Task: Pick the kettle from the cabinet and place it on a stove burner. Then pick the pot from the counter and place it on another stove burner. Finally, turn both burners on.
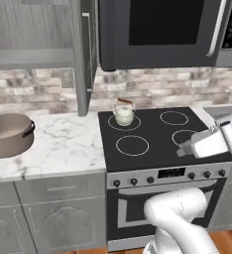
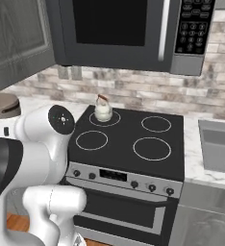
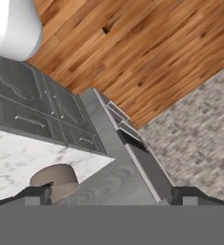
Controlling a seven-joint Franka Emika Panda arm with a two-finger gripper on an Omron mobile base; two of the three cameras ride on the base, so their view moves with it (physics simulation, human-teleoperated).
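The small cream kettle (image 1: 123,113) (image 2: 103,111) stands upright on the back left stove burner (image 1: 124,122). The other burners (image 1: 132,145) (image 1: 174,117) carry nothing. To the left, the wide taupe pot (image 1: 9,134) (image 2: 1,105) sits on the marble counter (image 1: 63,144); the hand view shows the pot (image 3: 54,179) low between the fingertips. My gripper (image 3: 113,195) is open, with nothing between its fingers. The cabinet (image 1: 29,58) above the counter has its door (image 1: 83,54) swung open.
A black microwave (image 1: 162,30) (image 2: 124,29) hangs over the cooktop. Control knobs (image 1: 150,179) line the stove front. A sink (image 2: 218,149) lies right of the stove. My white arm (image 1: 209,143) is in front of the stove. The hand view takes in wood floor (image 3: 147,52).
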